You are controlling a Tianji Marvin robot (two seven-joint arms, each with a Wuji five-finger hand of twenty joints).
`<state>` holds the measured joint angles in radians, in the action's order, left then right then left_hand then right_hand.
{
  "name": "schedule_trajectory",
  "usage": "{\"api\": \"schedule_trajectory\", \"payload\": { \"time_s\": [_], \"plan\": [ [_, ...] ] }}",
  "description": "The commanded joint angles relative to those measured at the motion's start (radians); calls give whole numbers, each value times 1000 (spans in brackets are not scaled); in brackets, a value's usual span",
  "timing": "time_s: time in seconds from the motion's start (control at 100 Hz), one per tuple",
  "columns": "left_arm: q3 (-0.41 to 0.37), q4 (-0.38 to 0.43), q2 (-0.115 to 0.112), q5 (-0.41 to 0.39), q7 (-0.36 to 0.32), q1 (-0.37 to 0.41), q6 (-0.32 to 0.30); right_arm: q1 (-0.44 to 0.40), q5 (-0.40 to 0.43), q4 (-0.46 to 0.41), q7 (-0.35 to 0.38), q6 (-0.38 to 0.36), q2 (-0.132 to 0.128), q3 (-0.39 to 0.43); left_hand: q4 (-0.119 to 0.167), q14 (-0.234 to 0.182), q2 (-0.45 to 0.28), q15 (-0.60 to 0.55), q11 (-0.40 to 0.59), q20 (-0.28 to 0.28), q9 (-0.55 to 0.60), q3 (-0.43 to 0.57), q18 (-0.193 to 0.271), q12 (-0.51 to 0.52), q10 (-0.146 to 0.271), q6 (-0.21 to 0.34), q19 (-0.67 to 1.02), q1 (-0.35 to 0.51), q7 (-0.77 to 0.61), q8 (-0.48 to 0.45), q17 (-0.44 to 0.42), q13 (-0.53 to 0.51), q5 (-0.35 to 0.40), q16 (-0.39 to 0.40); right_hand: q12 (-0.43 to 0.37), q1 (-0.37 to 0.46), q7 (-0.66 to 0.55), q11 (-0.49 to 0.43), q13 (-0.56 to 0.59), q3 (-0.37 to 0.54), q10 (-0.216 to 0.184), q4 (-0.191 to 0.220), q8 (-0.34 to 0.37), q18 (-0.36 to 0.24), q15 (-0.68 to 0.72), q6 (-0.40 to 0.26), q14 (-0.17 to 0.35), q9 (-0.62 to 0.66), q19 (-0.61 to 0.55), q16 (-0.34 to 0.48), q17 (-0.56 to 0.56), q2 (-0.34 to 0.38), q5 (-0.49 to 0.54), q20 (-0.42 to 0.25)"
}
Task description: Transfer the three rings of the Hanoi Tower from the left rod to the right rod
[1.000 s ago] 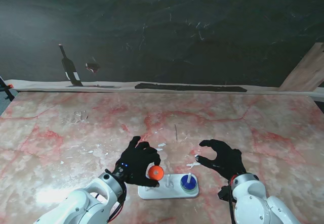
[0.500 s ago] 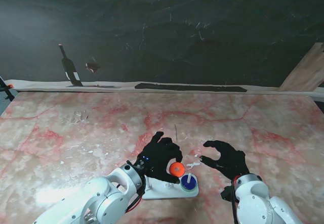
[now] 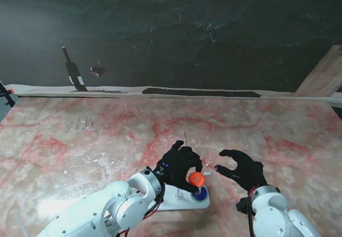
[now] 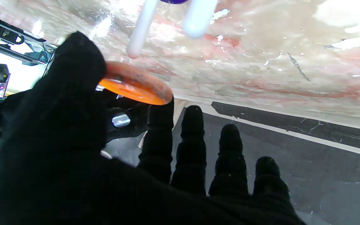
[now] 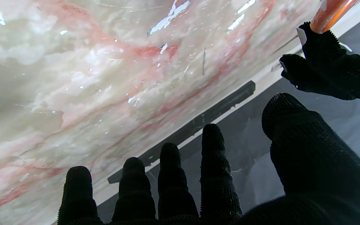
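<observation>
My left hand (image 3: 179, 165) holds an orange ring (image 3: 195, 179) between thumb and forefinger, right over the right rod of the white tower base (image 3: 184, 201). A blue ring (image 3: 200, 195) sits on that right rod beneath it. The middle rod (image 3: 177, 192) is bare; the left rod is hidden behind my left forearm. In the left wrist view the orange ring (image 4: 134, 87) is pinched flat, with two white rods (image 4: 142, 28) close beside it. My right hand (image 3: 240, 168) hovers open to the right of the base, holding nothing; its spread fingers (image 5: 170, 175) show in the right wrist view.
The pink marble table (image 3: 80, 140) carries scattered white flecks (image 3: 170, 154) just beyond the hands. A dark wall (image 3: 171, 33) rises behind the far edge, with a black strip (image 3: 200, 92) along it. A wooden board (image 3: 326, 74) leans at the far right.
My left hand has carried the orange ring rightward from beside the base's left end to over the right rod. The right hand has drifted slightly right and stayed open.
</observation>
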<state>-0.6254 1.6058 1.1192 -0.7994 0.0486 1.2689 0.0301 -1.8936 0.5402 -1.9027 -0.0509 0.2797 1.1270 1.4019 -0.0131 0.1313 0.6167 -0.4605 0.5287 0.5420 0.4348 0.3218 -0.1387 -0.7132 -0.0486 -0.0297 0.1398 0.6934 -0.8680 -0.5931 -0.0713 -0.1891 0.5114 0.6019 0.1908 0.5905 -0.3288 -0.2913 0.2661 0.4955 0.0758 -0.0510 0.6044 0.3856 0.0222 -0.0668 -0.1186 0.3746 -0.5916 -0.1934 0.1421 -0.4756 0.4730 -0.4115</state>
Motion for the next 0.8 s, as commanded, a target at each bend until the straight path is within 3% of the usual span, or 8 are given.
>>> {"api": "schedule_trajectory", "payload": {
  "time_s": [0.0,0.79],
  "plan": [
    [5,-7,6,2,1,-7,-5,-11,-3,2,-4,5,6,1,3,1,-60,15,-11,20,24,118,1,9,14,104,-6,74,-126,-37,-9,-14,88,-1,3,28,13,-2,-4,-22,0,15,2,-9,-8,8,-2,-28,-5,-17,17,11,-17,-26],
    [95,-112,33,39,16,-102,-21,-32,-16,-10,-24,15,12,15,2,1,-59,14,-12,17,23,121,2,8,15,102,-10,73,-123,-39,-8,-13,89,0,3,28,14,-3,-2,-24,0,15,2,-9,-7,10,-4,-31,-2,-17,18,12,-18,-31]
  ]
}}
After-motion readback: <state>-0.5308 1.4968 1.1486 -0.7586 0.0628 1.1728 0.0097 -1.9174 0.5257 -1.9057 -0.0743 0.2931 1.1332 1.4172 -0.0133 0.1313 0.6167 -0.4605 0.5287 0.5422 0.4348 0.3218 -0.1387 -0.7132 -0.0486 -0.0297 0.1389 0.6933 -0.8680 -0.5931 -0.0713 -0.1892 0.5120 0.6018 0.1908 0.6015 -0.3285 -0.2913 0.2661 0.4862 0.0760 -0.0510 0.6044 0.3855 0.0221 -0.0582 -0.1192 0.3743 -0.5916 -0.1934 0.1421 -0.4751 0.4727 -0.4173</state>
